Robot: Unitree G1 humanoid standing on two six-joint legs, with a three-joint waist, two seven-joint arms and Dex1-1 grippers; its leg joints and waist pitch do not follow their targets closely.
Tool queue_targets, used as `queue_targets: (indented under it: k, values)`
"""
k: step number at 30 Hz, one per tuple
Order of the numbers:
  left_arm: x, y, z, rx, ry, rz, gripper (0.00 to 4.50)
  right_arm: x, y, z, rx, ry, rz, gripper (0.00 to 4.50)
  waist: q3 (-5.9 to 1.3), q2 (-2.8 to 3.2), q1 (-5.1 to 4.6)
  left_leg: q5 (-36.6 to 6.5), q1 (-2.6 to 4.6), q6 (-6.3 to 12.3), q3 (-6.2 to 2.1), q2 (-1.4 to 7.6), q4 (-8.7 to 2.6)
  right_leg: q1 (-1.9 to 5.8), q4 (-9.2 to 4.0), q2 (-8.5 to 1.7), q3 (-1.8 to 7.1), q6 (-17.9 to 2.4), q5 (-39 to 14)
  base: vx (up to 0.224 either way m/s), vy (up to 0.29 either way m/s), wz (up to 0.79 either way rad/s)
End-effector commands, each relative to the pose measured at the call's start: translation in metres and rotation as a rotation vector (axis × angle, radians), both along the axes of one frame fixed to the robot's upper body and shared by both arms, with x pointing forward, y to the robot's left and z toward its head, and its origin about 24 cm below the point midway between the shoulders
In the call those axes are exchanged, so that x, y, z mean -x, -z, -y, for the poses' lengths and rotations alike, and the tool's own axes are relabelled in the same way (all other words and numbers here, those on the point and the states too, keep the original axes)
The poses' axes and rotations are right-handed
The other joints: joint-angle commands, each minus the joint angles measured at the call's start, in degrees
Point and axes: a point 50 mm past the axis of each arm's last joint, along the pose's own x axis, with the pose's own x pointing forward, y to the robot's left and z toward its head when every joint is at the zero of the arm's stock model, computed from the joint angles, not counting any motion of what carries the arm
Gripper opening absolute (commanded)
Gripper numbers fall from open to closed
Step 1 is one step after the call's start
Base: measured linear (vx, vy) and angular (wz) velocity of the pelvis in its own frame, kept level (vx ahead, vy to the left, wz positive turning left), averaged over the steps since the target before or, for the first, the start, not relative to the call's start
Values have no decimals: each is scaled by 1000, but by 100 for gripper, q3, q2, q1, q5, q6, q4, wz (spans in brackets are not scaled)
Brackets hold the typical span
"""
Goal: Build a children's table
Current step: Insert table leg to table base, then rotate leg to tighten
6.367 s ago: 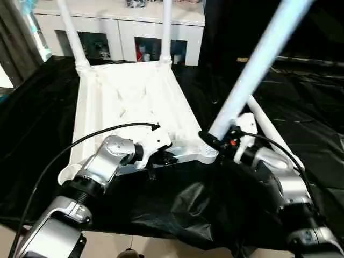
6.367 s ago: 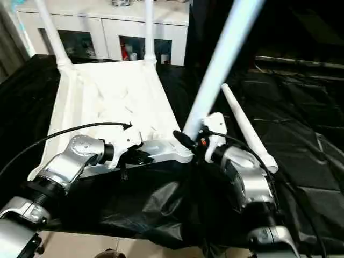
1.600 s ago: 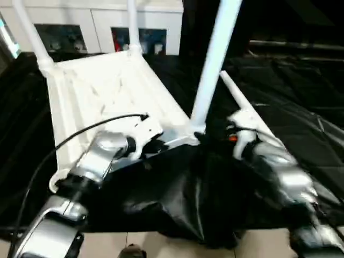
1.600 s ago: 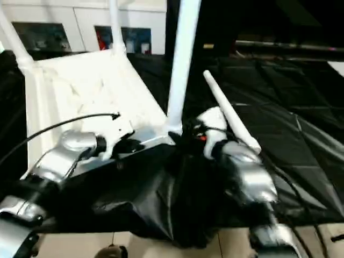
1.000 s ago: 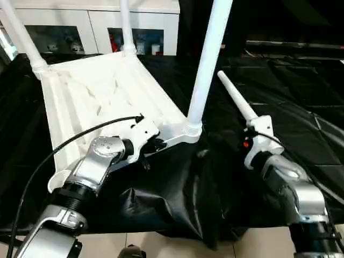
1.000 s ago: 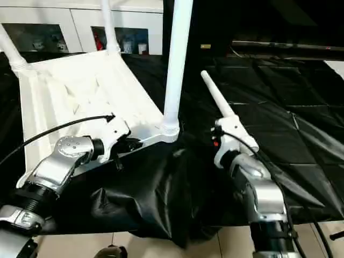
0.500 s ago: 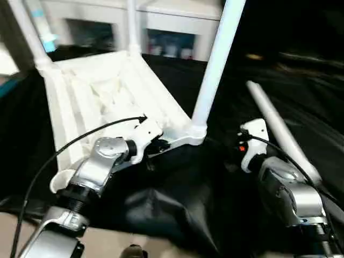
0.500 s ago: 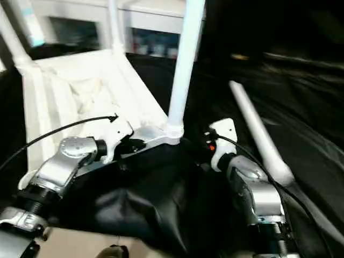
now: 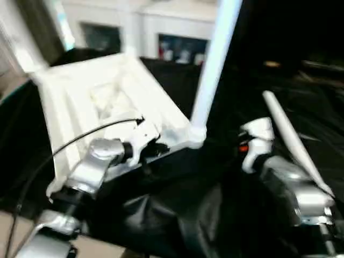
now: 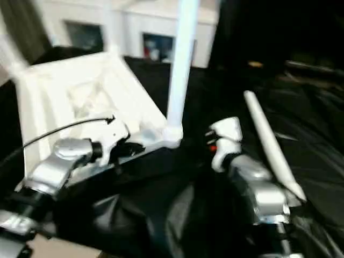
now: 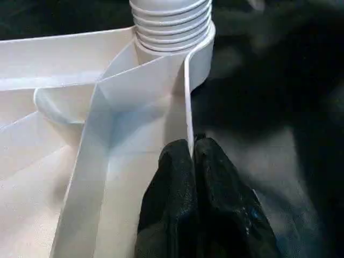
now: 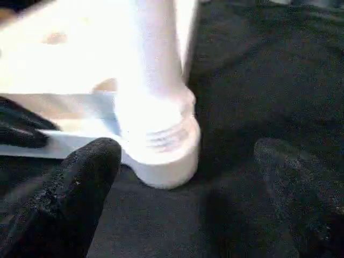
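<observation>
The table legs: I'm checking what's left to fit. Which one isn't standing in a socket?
The loose leg lying on the black cover by the right gripper; the near-corner leg stands upright in its socket.

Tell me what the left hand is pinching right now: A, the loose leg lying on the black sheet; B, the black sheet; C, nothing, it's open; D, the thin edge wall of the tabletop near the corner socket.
D: in the left wrist view the left hand has its fingers closed on the thin edge wall of the tabletop, just short of the corner socket holding a leg.
</observation>
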Motion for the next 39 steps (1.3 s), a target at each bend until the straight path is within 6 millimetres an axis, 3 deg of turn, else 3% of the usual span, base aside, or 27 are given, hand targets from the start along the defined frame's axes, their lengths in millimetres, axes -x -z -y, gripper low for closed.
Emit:
queue_targets:
  k: [1,2,3,5,7,10,12,14,20,23,29,39]
  values:
    - [1,-15,10,30,91,68,0,2,-6,5,-13,-19,25,441,-446,-14,66,99,207,761,-89,538,-360,292,-449,-882,309,-919,2400,-76,32,7]
    - [1,-15,10,27,101,69,0,2,-6,7,-14,-31,31,441,-415,12,110,-434,268,500,-19,589,-421,246,-520,-836,294,-1163,1520,-76,32,7]
    - [1,-16,10,23,115,69,0,3,-7,9,-10,-61,39,441,-391,-11,136,-714,289,357,66,608,-462,231,-554,-811,298,-1296,996,-80,44,7]
    - [2,-17,11,14,156,62,0,7,-9,11,6,-140,47,441,-366,-16,184,-1126,329,172,185,630,-514,177,-627,-823,315,-1303,215,-75,58,6]
    - [4,-18,10,6,190,56,0,10,-9,11,31,-205,50,441,-366,2,207,-1272,324,90,226,636,-545,155,-645,-834,316,-1239,-80,-64,62,5]
    - [8,-19,14,11,267,35,0,11,-9,8,90,-295,50,441,-388,28,231,-1438,324,-75,250,655,-616,131,-657,-826,285,-1122,-251,-51,58,-1]
    - [10,-19,16,14,294,27,0,11,-8,6,109,-315,50,441,-377,6,254,-1577,331,-139,270,643,-626,93,-683,-852,302,-1094,-335,-21,27,-2]
    - [14,-18,20,-2,350,13,0,9,-6,1,149,-359,61,441,-377,-51,290,-1534,322,-114,311,640,-610,81,-715,-904,315,-1090,-499,0,0,0]
    - [15,-15,21,-47,396,-8,0,8,-4,-1,182,-417,54,441,-393,-47,406,-1332,319,-31,362,650,-596,38,-710,-901,320,-975,-467,0,0,0]
    - [15,-14,22,-65,408,-20,0,5,-4,0,192,-423,52,441,-406,-60,419,-1409,327,-84,365,647,-603,24,-684,-892,314,-1003,-330,0,0,0]
    - [12,-14,20,-74,393,-7,0,6,-2,0,205,-469,41,441,-399,-88,433,-1297,288,21,364,644,-593,45,-688,-901,311,-1003,-231,0,0,0]
    - [11,-13,17,-79,387,-7,0,5,4,-1,203,-491,23,427,-377,-99,430,-1536,297,-64,355,652,-619,32,-722,-914,319,-1022,-527,0,0,0]
